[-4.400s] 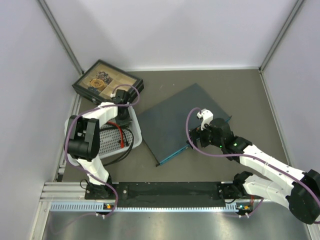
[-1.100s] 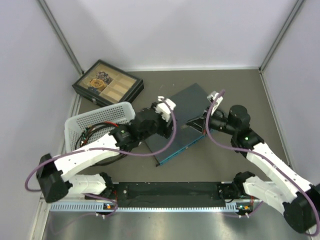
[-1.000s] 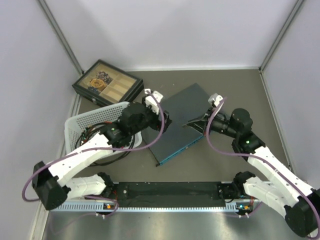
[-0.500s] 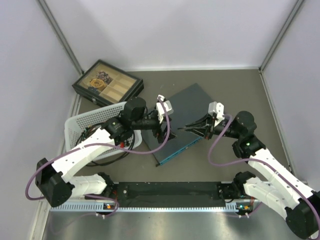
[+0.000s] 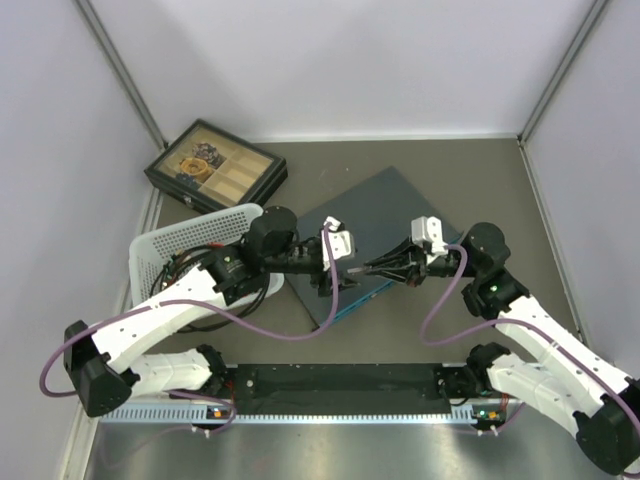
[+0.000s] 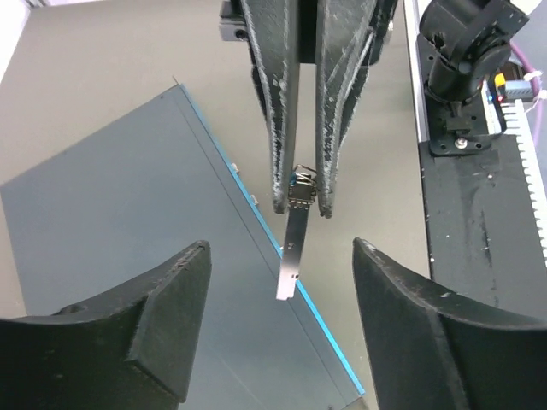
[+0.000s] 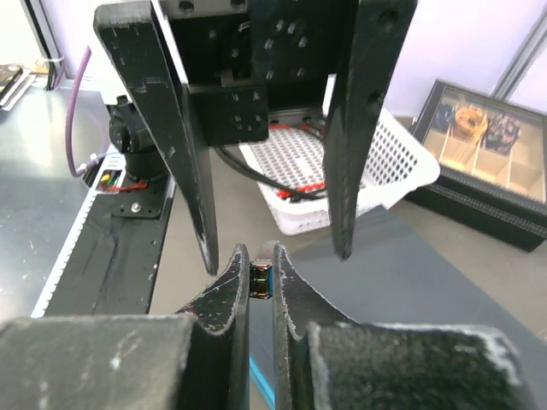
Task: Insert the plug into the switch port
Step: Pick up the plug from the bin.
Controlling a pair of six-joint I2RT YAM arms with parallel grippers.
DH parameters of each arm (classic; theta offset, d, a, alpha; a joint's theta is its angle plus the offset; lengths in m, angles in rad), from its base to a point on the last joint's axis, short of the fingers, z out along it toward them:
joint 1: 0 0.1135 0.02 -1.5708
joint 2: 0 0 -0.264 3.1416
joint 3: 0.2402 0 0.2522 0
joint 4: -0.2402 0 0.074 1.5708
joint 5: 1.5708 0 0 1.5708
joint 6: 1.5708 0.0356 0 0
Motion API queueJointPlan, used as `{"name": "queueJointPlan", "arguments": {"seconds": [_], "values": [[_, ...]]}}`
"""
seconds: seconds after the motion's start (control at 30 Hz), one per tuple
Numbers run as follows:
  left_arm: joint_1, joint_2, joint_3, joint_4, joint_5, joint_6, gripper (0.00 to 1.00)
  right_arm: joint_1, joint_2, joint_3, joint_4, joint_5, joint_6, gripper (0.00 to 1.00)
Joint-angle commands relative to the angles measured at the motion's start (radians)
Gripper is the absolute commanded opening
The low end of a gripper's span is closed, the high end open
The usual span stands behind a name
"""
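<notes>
The left hand [image 5: 340, 268] is open wide, holds nothing, and faces the right hand. Between them is the plug [image 6: 291, 256], up in the air over the blue edge [image 6: 329, 350] of the switch [image 5: 385, 205]. The right hand [image 6: 301, 203] pinches it tight. This looks like a pass. The left hand should close around the plug first. Only then should the right hand let go.

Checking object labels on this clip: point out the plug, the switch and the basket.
plug [image 6: 291, 252]: left wrist view, on its silver shaft.
switch [image 6: 111, 231]: left wrist view, on its flat top.
basket [image 5: 190, 229]: top view, on its far wall.
</notes>
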Motion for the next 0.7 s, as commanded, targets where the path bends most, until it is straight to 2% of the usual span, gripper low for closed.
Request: {"name": "queueJointPlan", "arguments": {"seconds": [0.0, 0.27, 0.37, 0.4, 0.5, 0.53, 0.6, 0.67], "values": [[-0.012, -0.005, -0.003, 0.041, -0.012, 0.051, 0.70, 0.022, -0.008, 0.060, 0.044, -0.037, -0.033, 0.00], [-0.014, 0.004, -0.028, 0.052, -0.030, 0.037, 0.52, 0.034, -0.013, 0.071, 0.039, -0.045, -0.036, 0.00], [-0.017, 0.005, -0.031, 0.055, -0.029, 0.033, 0.40, 0.036, -0.013, 0.068, 0.038, -0.045, -0.038, 0.00], [-0.015, 0.007, -0.031, 0.053, -0.029, 0.030, 0.32, 0.037, -0.013, 0.069, 0.033, -0.040, -0.039, 0.00], [-0.015, 0.004, -0.031, 0.056, -0.041, 0.028, 0.21, 0.037, -0.014, 0.071, 0.027, -0.037, -0.044, 0.00], [-0.017, 0.001, -0.031, 0.056, -0.044, 0.030, 0.11, 0.039, -0.013, 0.069, 0.026, -0.036, -0.045, 0.00], [-0.018, -0.004, -0.031, 0.058, -0.047, 0.030, 0.02, 0.039, -0.008, 0.071, 0.020, -0.033, -0.047, 0.00], [-0.021, -0.008, -0.032, 0.058, -0.059, 0.030, 0.00, 0.039, 0.000, 0.079, -0.011, -0.027, -0.047, 0.00]]}}
